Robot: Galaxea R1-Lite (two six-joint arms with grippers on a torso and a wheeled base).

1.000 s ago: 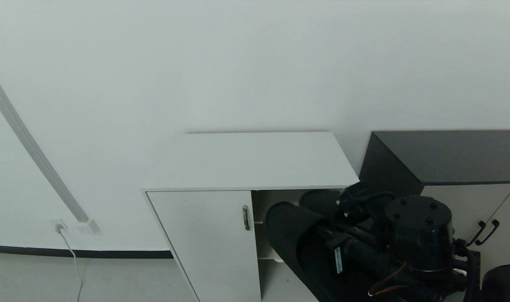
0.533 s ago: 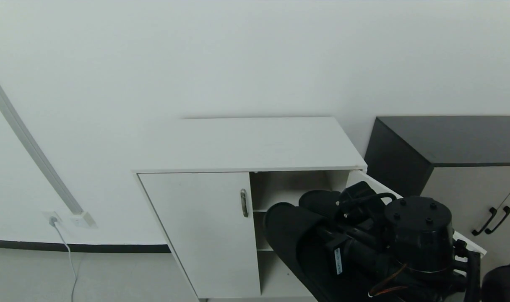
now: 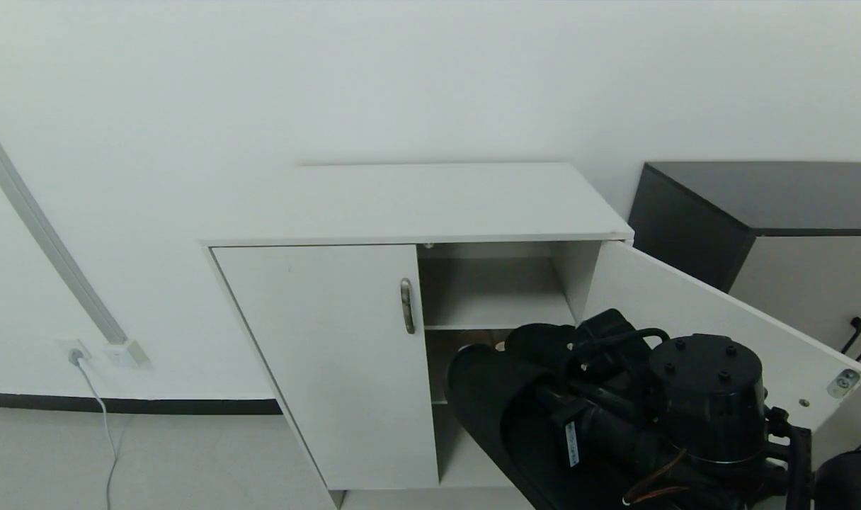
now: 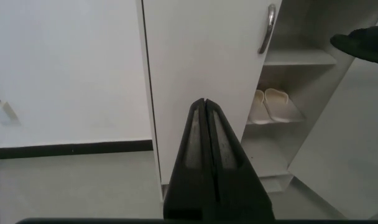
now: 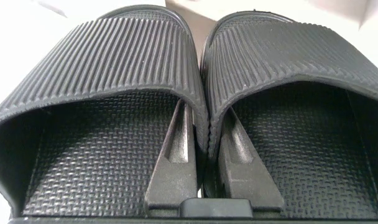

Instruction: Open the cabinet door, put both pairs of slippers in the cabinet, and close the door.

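Note:
The white cabinet (image 3: 437, 202) stands against the wall, its left door (image 3: 324, 354) closed and its right door (image 3: 685, 312) swung open. A pair of black ribbed slippers (image 3: 498, 386) hangs in front of the open side. My right gripper (image 5: 206, 113) is shut on them, one finger inside each slipper, pinching their adjoining walls. A beige pair of slippers (image 4: 273, 106) lies on a shelf inside the cabinet. My left gripper (image 4: 204, 104) is shut with nothing in it, low in front of the closed door.
A dark-topped cabinet (image 3: 756, 198) stands right of the white one, just behind the open door. A wall socket with a cable (image 3: 73, 352) is at the lower left. Bare floor (image 4: 71, 186) lies before the closed door.
The whole head view has shifted, so the camera moved; the cabinet now sits higher in the picture and its upper shelf and open door show. The right arm still holds the black slippers.

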